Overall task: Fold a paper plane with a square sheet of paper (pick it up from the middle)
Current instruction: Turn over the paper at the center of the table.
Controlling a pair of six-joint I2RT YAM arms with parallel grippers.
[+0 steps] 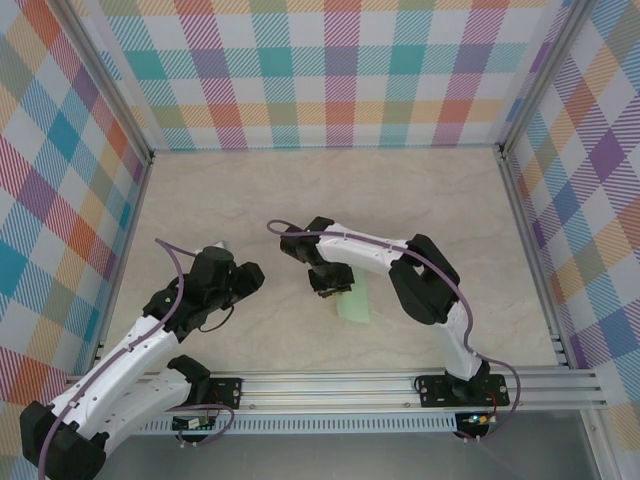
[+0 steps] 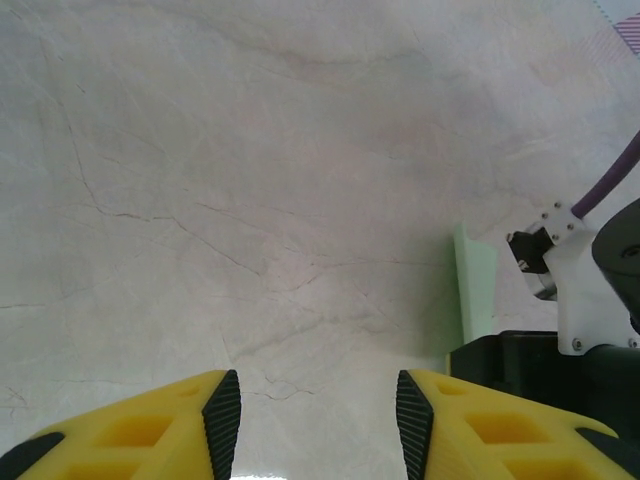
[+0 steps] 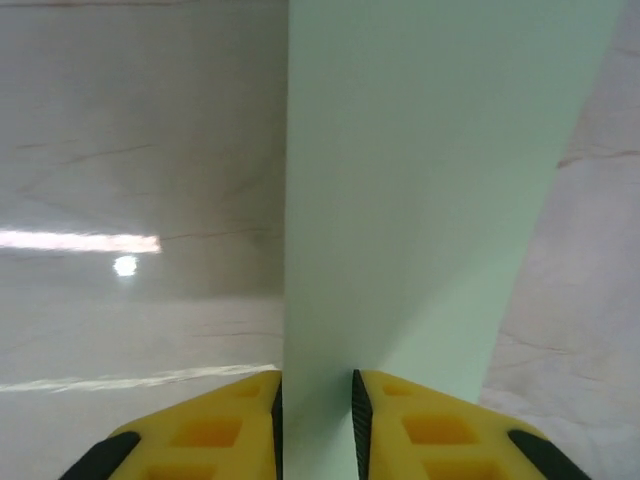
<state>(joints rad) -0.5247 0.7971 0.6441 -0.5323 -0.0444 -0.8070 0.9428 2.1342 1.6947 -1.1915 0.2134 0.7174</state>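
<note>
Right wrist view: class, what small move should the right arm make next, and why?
Probably lift the right end effector straight up off the folded paper. Its jaws stand slightly apart, and the paper seems to lie flat on the table between them, so nothing appears gripped.

The paper plane (image 3: 430, 200) runs ahead from between the fingers (image 3: 225, 425) of the right gripper (image 3: 316, 415), seemingly flat on the table (image 1: 430, 200), well right of the left gripper (image 2: 318, 415).
</note>
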